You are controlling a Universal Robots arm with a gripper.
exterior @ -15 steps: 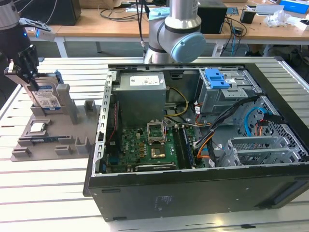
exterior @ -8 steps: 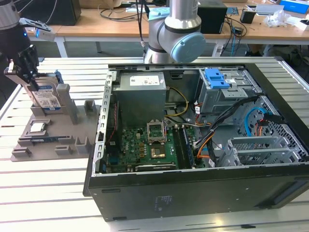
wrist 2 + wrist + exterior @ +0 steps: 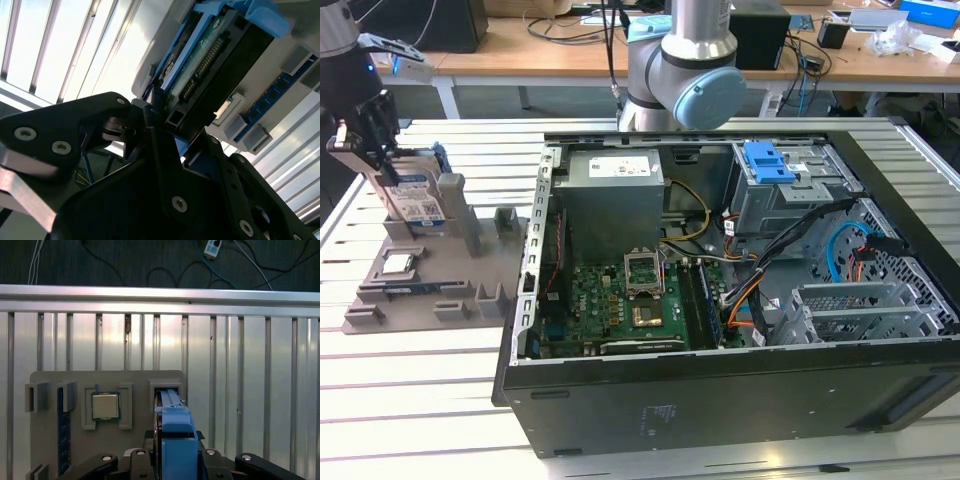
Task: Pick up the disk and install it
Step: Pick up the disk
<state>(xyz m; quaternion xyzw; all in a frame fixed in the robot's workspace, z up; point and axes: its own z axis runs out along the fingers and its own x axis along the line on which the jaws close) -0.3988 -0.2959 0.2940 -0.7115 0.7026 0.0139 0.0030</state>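
The disk (image 3: 420,205) is stood on edge in a slot of the grey holder tray (image 3: 430,300), at the exterior view's left edge of the table (image 3: 420,400). This leaves its top exposed, and the end effector (image 3: 382,160) is clamped there.

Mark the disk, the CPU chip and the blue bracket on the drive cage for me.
disk (image 3: 177,440), first wrist view, on its blue caddy frame.
CPU chip (image 3: 105,406), first wrist view, middle of its silver lid.
blue bracket (image 3: 768,162), exterior view, middle of its flat face.
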